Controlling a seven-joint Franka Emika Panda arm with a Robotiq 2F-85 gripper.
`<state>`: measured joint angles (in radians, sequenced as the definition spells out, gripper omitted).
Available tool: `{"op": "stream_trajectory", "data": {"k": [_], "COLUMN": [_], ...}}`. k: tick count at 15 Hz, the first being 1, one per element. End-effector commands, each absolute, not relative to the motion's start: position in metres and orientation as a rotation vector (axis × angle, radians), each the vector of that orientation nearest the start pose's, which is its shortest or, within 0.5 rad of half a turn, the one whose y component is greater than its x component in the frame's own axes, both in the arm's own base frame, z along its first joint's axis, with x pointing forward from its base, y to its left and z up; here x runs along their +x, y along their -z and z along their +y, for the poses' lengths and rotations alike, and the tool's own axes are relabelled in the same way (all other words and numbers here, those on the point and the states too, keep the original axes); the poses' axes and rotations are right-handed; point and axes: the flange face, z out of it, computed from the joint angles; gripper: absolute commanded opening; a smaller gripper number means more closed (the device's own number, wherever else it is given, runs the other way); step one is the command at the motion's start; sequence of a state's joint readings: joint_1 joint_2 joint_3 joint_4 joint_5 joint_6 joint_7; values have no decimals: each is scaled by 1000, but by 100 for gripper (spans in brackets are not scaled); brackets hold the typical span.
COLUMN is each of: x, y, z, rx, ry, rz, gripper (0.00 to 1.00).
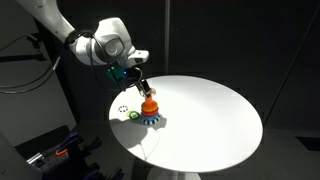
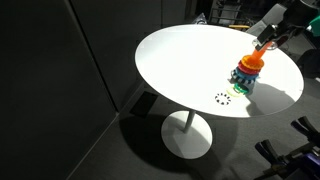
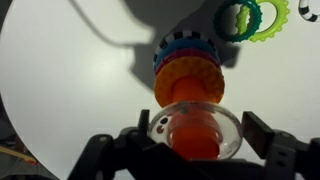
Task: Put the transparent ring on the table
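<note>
Hovering over the stacked cone toy (image 1: 148,108), the gripper (image 3: 195,132) is hanging with its fingers (image 3: 268,145) standing on either side of the transparent ring (image 3: 229,127); whether they are pinching it or only flanking it, I cannot tell; the ring is sitting around the cone's orange top, off the white surface (image 1: 210,115); a green ring (image 3: 238,18) is lying just beside the toy's base.

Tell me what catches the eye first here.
The bright orange and blue ring toy on the round white table, with the robot's gripper right above it. In the wrist view a transparent ring circles the toy's orange top between the fingers; a green ring lies nearby.
</note>
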<state>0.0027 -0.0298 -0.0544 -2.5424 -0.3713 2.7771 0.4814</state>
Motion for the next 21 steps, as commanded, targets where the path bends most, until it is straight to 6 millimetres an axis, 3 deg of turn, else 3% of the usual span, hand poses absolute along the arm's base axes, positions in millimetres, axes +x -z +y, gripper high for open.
{"op": "stream_trajectory", "data": {"k": [1,8,19,20,21], "x": [471,472,483,474,474], "y": [-339,-376,-346,-344,-342], "z": [-6,10,53,49,51], "rx": [-3204,-3152,-3108,-3114,-3115], "ry": [465,507,390,412,405], "rz": [366,392,309,321,317], "gripper": [66,66,66,66,91]}}
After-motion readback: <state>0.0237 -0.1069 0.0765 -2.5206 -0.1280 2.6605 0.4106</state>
